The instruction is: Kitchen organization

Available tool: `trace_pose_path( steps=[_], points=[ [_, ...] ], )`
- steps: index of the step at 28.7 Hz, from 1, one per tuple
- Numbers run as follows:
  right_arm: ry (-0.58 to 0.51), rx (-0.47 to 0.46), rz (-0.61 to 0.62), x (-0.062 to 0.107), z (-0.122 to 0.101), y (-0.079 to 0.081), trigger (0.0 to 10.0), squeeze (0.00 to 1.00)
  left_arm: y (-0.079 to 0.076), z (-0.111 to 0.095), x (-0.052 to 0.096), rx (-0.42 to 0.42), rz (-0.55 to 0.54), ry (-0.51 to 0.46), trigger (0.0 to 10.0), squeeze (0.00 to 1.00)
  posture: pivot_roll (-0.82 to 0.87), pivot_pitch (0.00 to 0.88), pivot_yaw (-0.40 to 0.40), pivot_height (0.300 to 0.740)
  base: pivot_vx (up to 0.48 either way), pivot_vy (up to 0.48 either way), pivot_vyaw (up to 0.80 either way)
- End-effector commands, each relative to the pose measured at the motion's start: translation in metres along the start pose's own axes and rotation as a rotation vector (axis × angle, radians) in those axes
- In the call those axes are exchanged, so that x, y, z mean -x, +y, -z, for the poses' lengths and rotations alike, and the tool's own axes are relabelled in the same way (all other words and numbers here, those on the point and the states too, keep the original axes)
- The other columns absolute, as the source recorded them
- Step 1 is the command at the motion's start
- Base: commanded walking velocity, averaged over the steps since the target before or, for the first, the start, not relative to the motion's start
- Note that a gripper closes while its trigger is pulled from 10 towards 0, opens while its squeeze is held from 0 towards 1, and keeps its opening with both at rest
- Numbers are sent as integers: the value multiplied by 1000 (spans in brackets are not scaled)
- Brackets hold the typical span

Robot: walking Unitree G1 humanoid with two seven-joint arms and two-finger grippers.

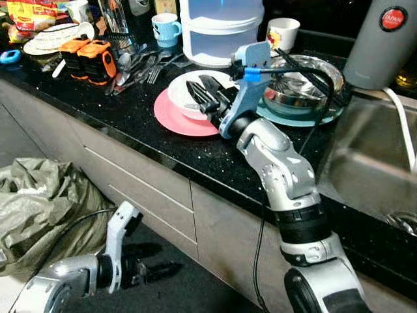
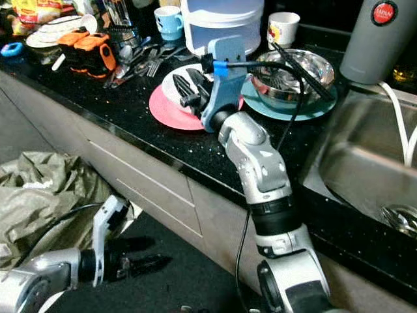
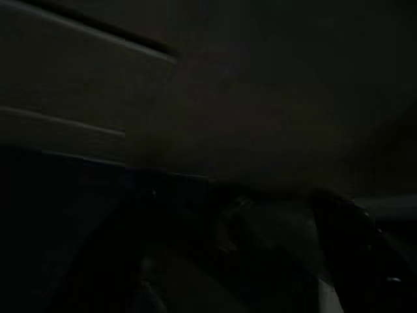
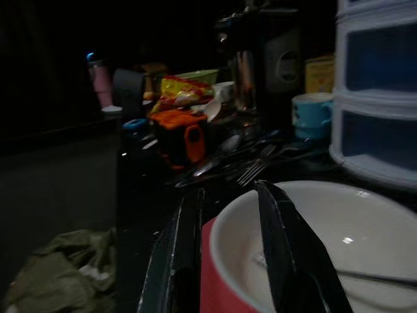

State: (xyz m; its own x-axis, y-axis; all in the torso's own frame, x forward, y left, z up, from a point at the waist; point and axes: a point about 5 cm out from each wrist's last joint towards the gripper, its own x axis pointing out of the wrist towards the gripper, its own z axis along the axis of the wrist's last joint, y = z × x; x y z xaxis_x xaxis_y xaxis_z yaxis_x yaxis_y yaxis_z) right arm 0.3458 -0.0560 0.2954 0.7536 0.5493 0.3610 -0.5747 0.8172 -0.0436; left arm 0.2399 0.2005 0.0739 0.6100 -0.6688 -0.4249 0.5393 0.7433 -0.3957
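Right wrist view gives you the closest look: the right gripper [image 4: 228, 254] has its two black fingers spread above the white bowl [image 4: 339, 241], not gripping it. You can see a thin utensil lying inside the bowl, too faint to name. The bowl sits on a pink plate [image 1: 176, 117] on the black countertop [image 1: 130, 124].

Just beside it to your right, a steel bowl [image 1: 306, 88] rests on a teal plate [image 1: 287, 114]; black chopsticks [image 2: 303, 72] lie across the steel bowl. Further right is the steel sink [image 1: 371, 163], with something metallic low in its basin.

Behind the white bowl you have loose forks and spoons [image 1: 140, 65] on the counter, an orange and black tool [image 1: 91, 59] to their left, and a stack of white plates [image 1: 55, 38] at the far left. At the back stand a blue cup [image 1: 166, 29], a white stacked container [image 1: 218, 29] and a printed mug [image 1: 283, 32].

Your left gripper [image 1: 153, 270] is moving low by the cabinet fronts [image 1: 143, 189], fingers a little apart, near a crumpled green bag [image 1: 39, 208] on the floor.
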Motion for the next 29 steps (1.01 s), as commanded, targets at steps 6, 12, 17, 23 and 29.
trace_pose_path(
  steps=[6,12,17,23,29],
  points=[
    [-18,74,20,-5,-5,-5,10000,1000,22,10,-7,78,-128,-64,10000,0,60,95,52,740,0,0,0],
    [60,271,33,-12,-1,-8,10000,0,39,26,-20,150,-273,-87,10000,0,54,96,40,740,0,0,0],
    [66,392,8,-17,1,-6,10000,0,44,30,-27,201,-347,-120,10000,0,53,100,32,740,0,0,0],
    [72,676,-3,-27,-2,-11,10000,0,45,40,-39,218,-402,-116,10000,0,53,101,20,740,0,0,0],
    [88,967,11,-36,-20,-30,10000,0,48,49,-51,239,-477,-108,10000,0,35,106,4,740,0,0,0]
  ],
)
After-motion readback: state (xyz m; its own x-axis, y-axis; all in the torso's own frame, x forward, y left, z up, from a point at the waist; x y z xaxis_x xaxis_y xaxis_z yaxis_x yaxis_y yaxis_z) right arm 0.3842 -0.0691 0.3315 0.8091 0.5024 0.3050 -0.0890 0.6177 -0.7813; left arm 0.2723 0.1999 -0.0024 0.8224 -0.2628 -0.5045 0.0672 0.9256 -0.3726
